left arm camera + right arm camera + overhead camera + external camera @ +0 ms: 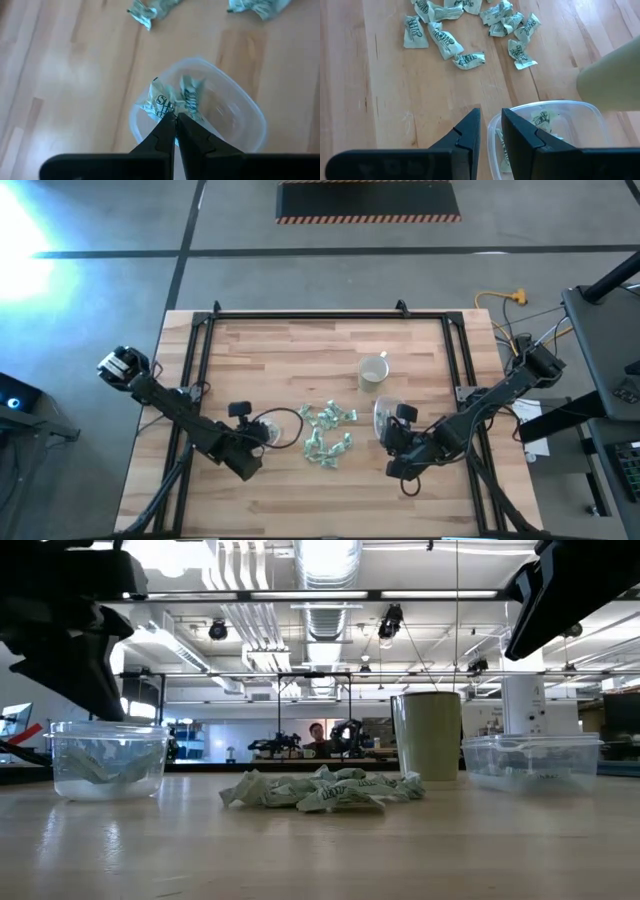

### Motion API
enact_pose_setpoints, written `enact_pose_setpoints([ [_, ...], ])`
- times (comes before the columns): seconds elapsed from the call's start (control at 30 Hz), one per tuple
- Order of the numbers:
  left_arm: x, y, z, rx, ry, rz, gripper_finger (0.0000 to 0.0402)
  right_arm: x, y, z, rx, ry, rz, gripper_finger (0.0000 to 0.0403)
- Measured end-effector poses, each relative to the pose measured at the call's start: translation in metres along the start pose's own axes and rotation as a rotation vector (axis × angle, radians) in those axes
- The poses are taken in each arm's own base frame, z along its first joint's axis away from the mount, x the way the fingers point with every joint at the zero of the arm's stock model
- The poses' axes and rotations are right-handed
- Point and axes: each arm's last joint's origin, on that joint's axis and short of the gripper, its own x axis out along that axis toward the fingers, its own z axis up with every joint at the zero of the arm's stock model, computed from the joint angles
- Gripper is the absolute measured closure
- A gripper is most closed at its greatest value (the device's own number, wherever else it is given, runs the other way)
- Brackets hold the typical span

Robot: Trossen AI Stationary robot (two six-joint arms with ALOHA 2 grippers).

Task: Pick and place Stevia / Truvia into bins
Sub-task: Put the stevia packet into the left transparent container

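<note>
Left gripper (175, 117) has its fingers pressed together over the round bin (240, 107), their tips at a crumpled packet (161, 102) inside it printed with dark letters that look like "St", while the right gripper (491, 125) stands narrowly parted with nothing between its fingers, over the rim of the rounded-rectangular bin (590, 111). Between the two bins, near the table's (300, 350) middle, lies a loose heap of green-and-white packets (328, 430) whose print is too small to read, with a cream mug (373, 370) toward the far edge.
</note>
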Motion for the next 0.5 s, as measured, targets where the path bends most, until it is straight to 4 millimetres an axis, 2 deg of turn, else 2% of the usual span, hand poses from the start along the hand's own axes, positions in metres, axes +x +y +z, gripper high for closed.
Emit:
enact_pose_setpoints([
  [0.5,0.0061,-0.0048,-0.0041,0.006,0.043,0.005,0.0397,0.0000,0.0004,0.0004,-0.001,-0.005,0.003,0.0335],
])
